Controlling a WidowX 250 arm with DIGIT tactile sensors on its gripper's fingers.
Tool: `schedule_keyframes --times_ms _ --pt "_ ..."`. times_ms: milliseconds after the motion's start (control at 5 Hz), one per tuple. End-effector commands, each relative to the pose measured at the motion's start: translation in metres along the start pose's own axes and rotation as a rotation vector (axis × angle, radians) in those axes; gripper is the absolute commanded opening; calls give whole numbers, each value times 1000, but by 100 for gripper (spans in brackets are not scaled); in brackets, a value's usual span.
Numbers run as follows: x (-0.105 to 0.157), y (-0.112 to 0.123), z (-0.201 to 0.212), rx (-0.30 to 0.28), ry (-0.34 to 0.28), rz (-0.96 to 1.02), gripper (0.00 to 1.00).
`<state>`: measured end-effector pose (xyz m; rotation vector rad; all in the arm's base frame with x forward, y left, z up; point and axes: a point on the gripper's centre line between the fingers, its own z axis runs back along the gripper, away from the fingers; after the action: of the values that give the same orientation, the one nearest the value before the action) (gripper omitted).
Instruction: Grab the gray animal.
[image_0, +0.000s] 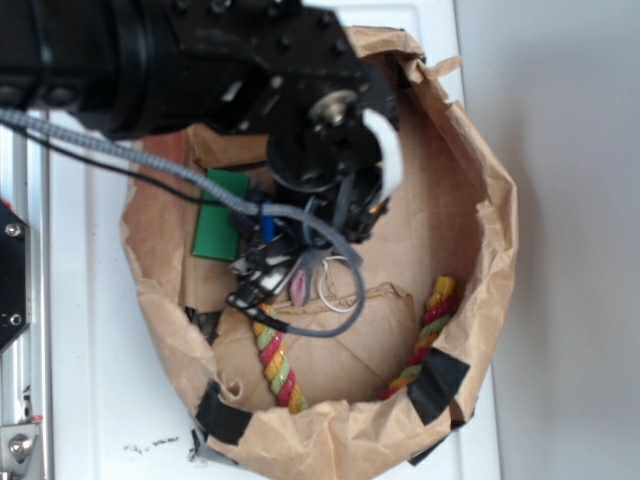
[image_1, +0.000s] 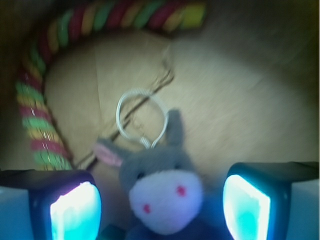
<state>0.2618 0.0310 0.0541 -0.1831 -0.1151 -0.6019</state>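
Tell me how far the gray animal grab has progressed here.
Done: the gripper is down in the paper bag, open, fingers on either side of the gray animal. In hand: lining up on it. Left: closing and lifting; the toy lies on the bag floor beside the rope.

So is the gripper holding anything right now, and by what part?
Nothing is held. The gripper is open, its fingers either side of the gray animal without touching it.

Black arm, screws showing; grey braided cable; gripper pads glow cyan
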Motion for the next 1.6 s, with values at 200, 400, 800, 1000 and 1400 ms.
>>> schedule_keyframes --times_ms 200,400,800,1000,1400 --pt "-9 1 -36 28 -11 4 100" --pt "-12 1 -53 77 -3 26 20" --pt "-13 0 -51 97 -18 30 18" --pt "-14 -2 -24 61 -44 63 0" --pt "-14 -14 49 0 -129 127 0"
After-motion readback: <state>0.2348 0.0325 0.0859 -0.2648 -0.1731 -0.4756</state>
